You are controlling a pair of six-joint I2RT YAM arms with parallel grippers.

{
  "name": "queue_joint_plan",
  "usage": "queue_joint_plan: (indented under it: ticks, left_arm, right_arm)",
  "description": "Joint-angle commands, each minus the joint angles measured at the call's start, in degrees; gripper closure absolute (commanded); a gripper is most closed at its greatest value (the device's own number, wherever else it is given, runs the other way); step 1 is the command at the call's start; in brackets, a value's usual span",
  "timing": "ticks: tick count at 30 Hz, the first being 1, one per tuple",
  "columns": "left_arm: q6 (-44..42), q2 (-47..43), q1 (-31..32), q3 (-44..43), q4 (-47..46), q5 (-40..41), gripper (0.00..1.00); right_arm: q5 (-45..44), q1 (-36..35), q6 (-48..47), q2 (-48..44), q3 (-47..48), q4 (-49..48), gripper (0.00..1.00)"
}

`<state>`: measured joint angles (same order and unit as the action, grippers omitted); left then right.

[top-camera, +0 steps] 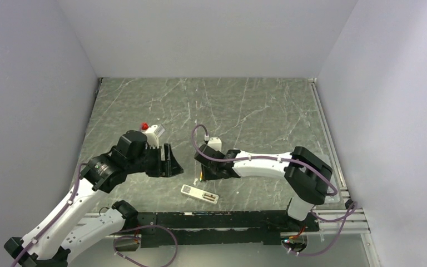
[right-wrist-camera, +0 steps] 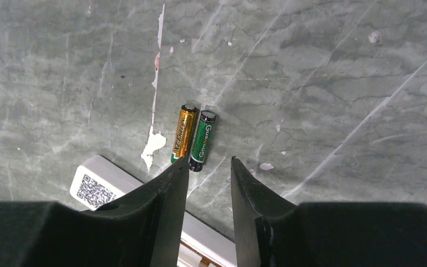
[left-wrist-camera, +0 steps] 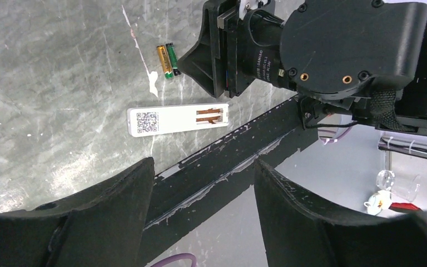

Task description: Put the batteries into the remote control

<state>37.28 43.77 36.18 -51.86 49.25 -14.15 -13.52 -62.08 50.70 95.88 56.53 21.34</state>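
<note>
The white remote control (top-camera: 199, 194) lies flat near the table's front edge, back side up, with its battery recess (left-wrist-camera: 209, 115) open and a QR label at the other end. Two batteries, one gold (right-wrist-camera: 184, 133) and one green (right-wrist-camera: 203, 139), lie side by side on the table just beyond it. My right gripper (right-wrist-camera: 209, 160) hovers over them, open with a narrow gap and nothing between its fingers. Its left fingertip is at the green battery's near end. My left gripper (left-wrist-camera: 203, 164) stands wide open and empty, off to the left of the remote (left-wrist-camera: 178, 119).
A black rail (top-camera: 217, 219) runs along the table's near edge, close to the remote. The right arm's wrist (left-wrist-camera: 311, 50) hangs low over the batteries. White walls enclose the marbled table (top-camera: 244, 105) on three sides. A glass vessel (left-wrist-camera: 392, 183) sits below the table edge.
</note>
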Motion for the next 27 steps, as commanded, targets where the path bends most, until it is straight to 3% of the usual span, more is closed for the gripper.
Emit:
queue_joint_plan:
  ticks: [1,27]
  left_arm:
    - [-2.97,-0.81,-0.15,-2.01,1.18,1.22,0.29]
    - [-4.38,-3.18,-0.15,0.25,-0.02,0.39,0.29]
  right_arm:
    - [-2.37,-0.62,1.82,0.83,2.69,1.23,0.64]
    - [-3.21,-1.34,3.05,5.02,3.91,2.7,0.72]
